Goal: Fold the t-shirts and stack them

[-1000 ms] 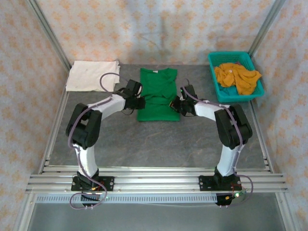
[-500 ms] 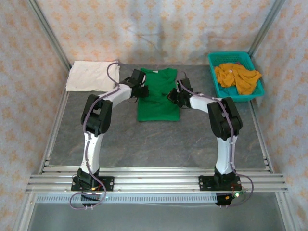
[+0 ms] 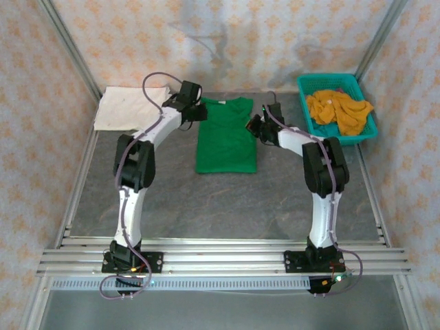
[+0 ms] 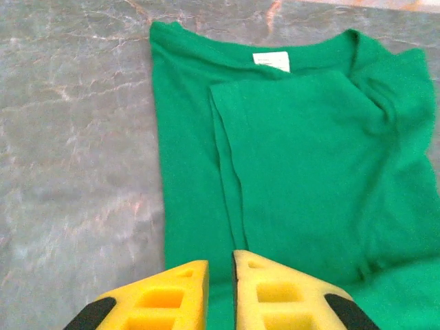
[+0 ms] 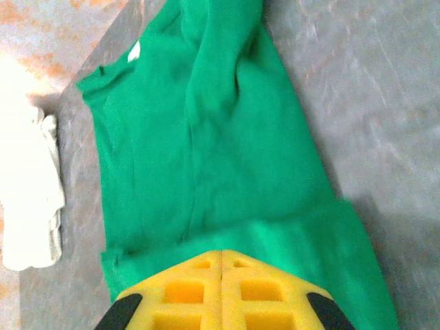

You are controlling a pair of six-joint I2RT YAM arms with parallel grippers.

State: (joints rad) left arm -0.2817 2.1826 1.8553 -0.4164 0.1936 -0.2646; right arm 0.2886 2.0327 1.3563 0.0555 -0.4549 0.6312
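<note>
Shirt check: green t-shirt (image 3: 225,137) lies flat beneath and ahead of right gripper (image 5: 221,256), pressed together, and left gripper (image 4: 220,258), nearly closed, grip unclear.

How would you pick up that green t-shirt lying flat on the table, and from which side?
Probably by its two shoulder corners beside the collar, one arm coming in from each long side. The green t-shirt lies flat as a narrow strip, sleeves folded in, so only the edges offer cloth to pinch, and lifting that end lets it fold over the near hem.
</note>
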